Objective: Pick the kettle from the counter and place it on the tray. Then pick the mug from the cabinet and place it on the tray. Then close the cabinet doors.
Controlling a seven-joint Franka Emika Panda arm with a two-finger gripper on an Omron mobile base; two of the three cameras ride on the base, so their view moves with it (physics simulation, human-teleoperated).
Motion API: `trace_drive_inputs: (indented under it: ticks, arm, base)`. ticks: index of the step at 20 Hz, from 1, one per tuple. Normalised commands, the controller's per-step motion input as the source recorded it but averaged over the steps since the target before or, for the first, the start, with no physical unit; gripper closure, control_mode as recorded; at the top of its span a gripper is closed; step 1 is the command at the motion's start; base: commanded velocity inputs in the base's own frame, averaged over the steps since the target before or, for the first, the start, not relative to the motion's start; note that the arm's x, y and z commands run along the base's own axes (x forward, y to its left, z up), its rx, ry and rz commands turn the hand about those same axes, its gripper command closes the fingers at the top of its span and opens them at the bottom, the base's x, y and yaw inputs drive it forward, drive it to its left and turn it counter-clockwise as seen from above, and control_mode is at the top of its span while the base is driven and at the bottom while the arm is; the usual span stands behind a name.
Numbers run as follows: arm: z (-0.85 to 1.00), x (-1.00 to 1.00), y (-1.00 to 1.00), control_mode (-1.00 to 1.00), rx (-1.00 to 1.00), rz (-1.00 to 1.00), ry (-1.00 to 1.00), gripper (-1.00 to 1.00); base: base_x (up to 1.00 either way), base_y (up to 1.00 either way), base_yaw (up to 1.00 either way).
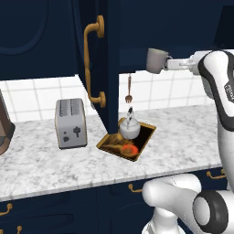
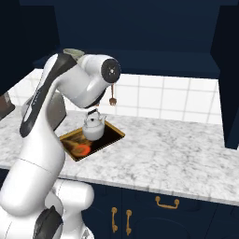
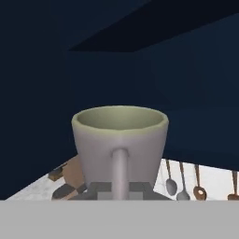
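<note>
You are carrying the mug (image 1: 156, 60) upright in the hand (image 1: 170, 63), high above the tray (image 1: 145, 133) and a little to the room's right of it in the left base view, level with the bottom edge of the cabinet (image 1: 183, 27). The hand is closed on the mug at its loop handle; in the hand view the handle is running straight down the middle of the cup toward the fingertips, though how tightly the pads are pinching it is hard to tell.

To do this step well, you should be keeping the rim level while you bring the mug clear of the open cabinet door (image 1: 98, 64) and down toward the tray. The kettle (image 1: 129, 127) is already sitting on the tray, toward its back end, so I judge the free spot to be the front part near the orange-red mark (image 1: 130, 149). Aim there, and lower slowly so the mug is not knocking the kettle's thin upright handle. The hanging fork (image 1: 129, 90) just above the kettle is another thing to steer around.

The mug itself is looking small and grey-white, with a pale greenish inside and walls tapering slightly toward the base. It looks about as big as the kettle, and it appears empty.

Beyond the tray, the marbled table (image 1: 183, 137) is carrying a silver toaster (image 1: 71, 122) to the tray's left.
</note>
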Motion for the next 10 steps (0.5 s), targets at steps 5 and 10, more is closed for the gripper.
trace_drive_inputs:
  ticks: [5,10]
  arm:
    - [0.00,-0.33,-0.02,-1.00,0.00,0.03,0.00,1.00]
    - [-0.05,-0.01,0.01,-1.00,-0.01,0.00,0.00,1.00]
  base:
    - [0.00,0.00,0.00]
    - [0.00,0.00,0.00]
